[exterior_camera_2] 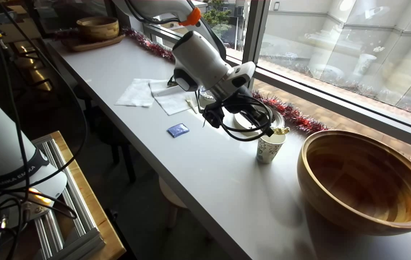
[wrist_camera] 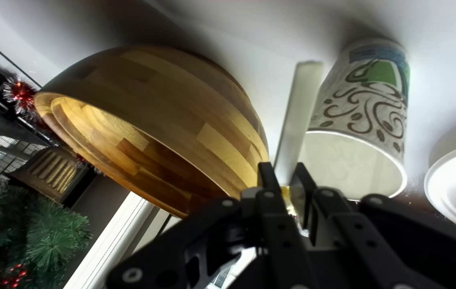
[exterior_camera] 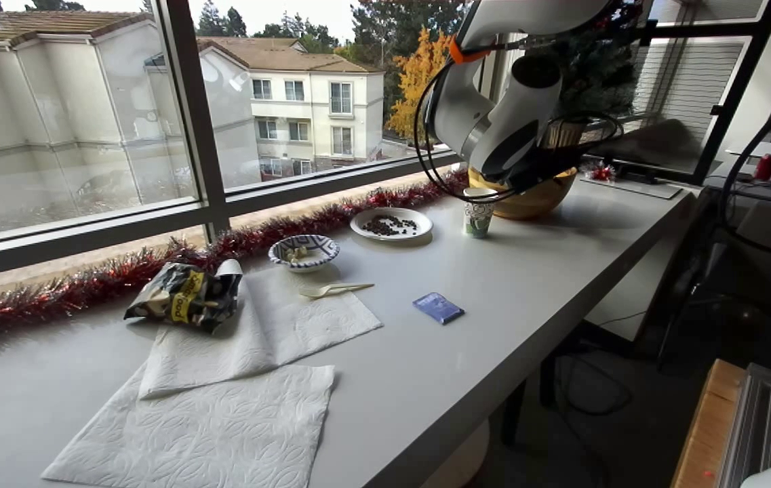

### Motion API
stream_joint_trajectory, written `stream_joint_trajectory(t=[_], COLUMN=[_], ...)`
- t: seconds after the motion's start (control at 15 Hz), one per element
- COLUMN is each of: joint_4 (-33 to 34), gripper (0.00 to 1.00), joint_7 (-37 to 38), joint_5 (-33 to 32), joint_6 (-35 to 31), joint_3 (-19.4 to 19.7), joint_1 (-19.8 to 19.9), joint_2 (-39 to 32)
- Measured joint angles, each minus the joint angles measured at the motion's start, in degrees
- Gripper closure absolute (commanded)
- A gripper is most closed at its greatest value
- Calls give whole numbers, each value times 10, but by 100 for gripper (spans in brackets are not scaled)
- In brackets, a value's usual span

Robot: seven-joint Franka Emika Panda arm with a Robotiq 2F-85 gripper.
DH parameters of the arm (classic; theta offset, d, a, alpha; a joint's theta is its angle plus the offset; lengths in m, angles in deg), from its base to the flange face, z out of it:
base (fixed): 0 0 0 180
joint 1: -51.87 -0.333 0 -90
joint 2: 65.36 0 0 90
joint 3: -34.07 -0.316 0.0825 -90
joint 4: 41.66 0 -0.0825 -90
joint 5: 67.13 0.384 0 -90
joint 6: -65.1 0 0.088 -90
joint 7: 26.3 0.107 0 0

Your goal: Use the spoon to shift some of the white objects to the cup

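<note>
The gripper is squeezing what looks like the spoon, maybe so it won't twist, near the cup, which is standing up, perhaps to catch the white bits sitting farther off in the patterned bowl.

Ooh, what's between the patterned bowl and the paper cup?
A white plate with dark bits, between the patterned bowl and the cup; both exterior views show the plate.

A long white counter is lit by daylight through large windows, beyond which pale buildings and a yellow-leaved tree are seen, while the floor below is sunk in shadow.
</note>
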Motion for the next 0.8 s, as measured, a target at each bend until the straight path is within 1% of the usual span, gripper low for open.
stream_joint_trajectory(t=[0.4,0.8], joint_4=[28,65], gripper=[97,97], joint_7=[-79,-165], joint_5=[37,63], joint_6=[-53,-102], joint_3=[14,14], joint_1=[-32,-45], joint_2=[-38,-70])
